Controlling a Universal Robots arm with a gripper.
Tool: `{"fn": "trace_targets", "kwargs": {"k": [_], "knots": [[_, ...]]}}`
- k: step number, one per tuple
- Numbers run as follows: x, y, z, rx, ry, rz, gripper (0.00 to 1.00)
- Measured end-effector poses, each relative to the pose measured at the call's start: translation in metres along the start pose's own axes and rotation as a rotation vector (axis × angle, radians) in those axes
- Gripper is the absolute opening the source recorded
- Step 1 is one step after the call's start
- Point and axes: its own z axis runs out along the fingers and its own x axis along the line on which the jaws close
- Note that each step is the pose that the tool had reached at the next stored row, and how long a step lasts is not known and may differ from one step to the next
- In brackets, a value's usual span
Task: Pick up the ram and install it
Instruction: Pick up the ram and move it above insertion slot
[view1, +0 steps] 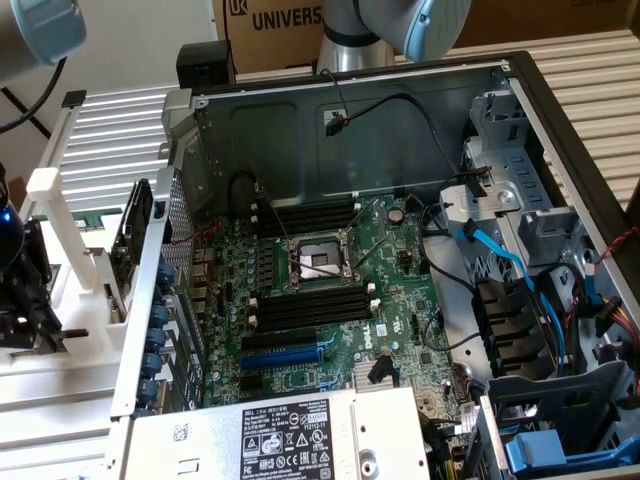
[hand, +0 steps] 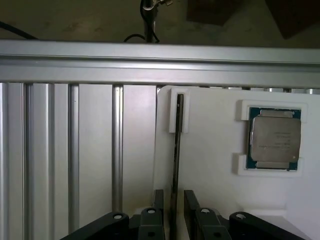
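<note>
Along the edge of the white tray (hand: 210, 200), next to the slatted aluminium table (hand: 75, 150), the ram (hand: 177, 150) is held upright on its long edge and is seen edge-on as a thin dark strip. Its far end is seated in a small white bracket (hand: 179, 112) at the tray's corner. The gripper (hand: 174, 192) is placed over the near end of the ram, with one dark finger (hand: 158, 212) on each side of it. The jaws are spread wide and a narrow gap appears to be left on both sides, so the ram is straddled but not clamped; nothing is held. Further in on the same tray, a processor chip (hand: 275, 139) is laid flat in its own pocket, apart from the ram.

In the exterior view, the tray and gripper are found at the exterior view's left, outside the open computer case (view1: 350, 110). Inside the case, the green motherboard (view1: 400, 290) is laid flat, and black memory slots (view1: 310, 305) are seen beside the processor socket (view1: 318, 262), with a blue slot (view1: 285, 355) just beyond them, toward the power supply (view1: 290, 435).
</note>
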Motion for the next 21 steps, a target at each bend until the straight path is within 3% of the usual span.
{"fn": "trace_targets", "kwargs": {"k": [2,4,17,21], "knots": [[0.0,0.0,0.0,0.0,0.0,0.0,0.28],[0.0,0.0,0.0,-0.0001,0.0,0.0,0.13],[-0.0001,-0.0001,-0.0003,0.0002,-0.0001,0.0,0.13],[-0.0017,0.0001,-0.0045,0.0001,0.0003,0.0,0.13]]}}
